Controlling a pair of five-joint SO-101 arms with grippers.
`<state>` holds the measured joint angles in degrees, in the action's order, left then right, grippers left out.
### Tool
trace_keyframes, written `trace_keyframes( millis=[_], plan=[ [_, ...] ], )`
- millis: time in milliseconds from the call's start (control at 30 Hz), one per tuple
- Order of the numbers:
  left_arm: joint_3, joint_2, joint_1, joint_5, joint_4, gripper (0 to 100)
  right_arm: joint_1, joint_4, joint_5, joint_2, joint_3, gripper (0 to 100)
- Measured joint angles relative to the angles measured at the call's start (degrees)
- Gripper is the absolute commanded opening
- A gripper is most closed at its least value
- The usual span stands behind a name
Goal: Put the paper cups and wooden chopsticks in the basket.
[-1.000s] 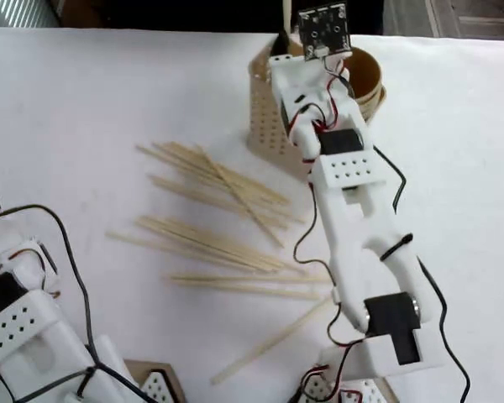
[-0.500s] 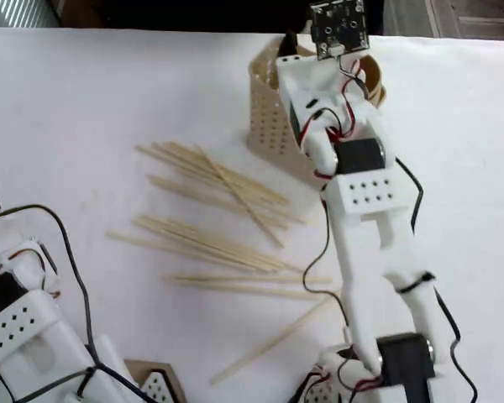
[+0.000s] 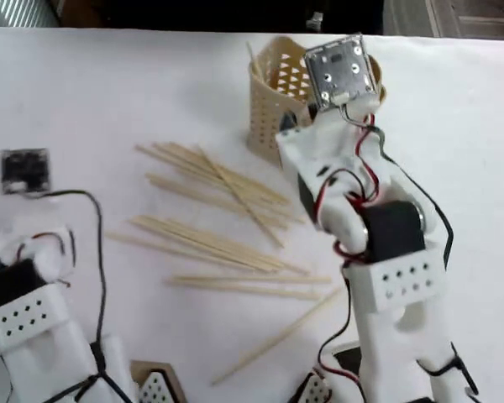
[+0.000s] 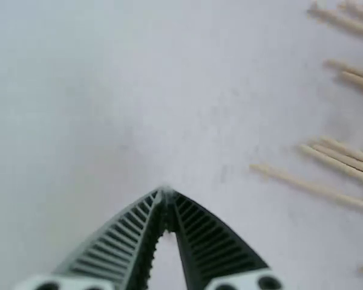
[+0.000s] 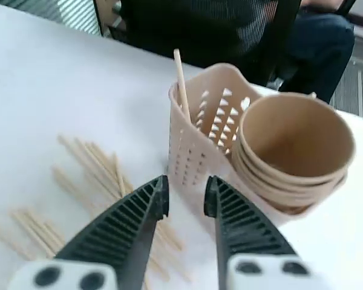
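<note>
The beige perforated basket (image 3: pixel 273 105) (image 5: pixel 196 142) stands at the table's far side with one wooden chopstick (image 5: pixel 181 83) (image 3: pixel 256 60) upright in it. A nested stack of brown paper cups (image 5: pixel 296 151) leans against the basket's side; I cannot tell whether it sits inside. Several more chopsticks (image 3: pixel 214 222) (image 4: pixel 342 154) lie scattered mid-table. My right gripper (image 5: pixel 186 186) hangs open and empty just short of the basket, above the nearest sticks. At the near left my left gripper (image 4: pixel 166 194) is shut and empty over bare table, beside the stick ends.
The right arm (image 3: pixel 378 243) spans the table's right half and covers part of the basket and cups from above. The left arm (image 3: pixel 21 294) fills the near left corner with its cable. A brown cardboard piece (image 3: pixel 155 382) lies at the near edge.
The right arm has drawn back from over the basket toward the near side, leaving a chopstick standing in it. The left arm has moved forward over the table.
</note>
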<state>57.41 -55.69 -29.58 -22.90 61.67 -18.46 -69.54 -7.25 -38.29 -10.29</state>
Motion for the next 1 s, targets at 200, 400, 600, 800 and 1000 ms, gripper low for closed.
trace_keyframes(
  millis=[200, 400, 600, 800, 1000],
  plan=[
    [-4.9, 0.0, 10.9, -7.6, 0.7, 7, 5.5, -12.4, 0.0, -3.5, -0.3, 10.5],
    [-10.4, 2.2, 23.1, -14.7, 6.6, 8, 16.4, -10.5, 0.0, -4.2, -11.2, 10.5],
    [-18.4, 18.5, 32.9, -23.9, 14.1, 16, 28.4, 1.3, 5.7, -4.2, -24.4, 10.8],
    [-20.3, 29.6, 44.3, -28.5, 17.8, 18, 40.2, 8.5, 9.5, -4.2, -27.0, 10.8],
    [-20.3, 36.4, 55.2, -28.7, 17.6, 18, 50.2, 12.0, 9.5, -4.2, -27.0, 10.8]
  ],
)
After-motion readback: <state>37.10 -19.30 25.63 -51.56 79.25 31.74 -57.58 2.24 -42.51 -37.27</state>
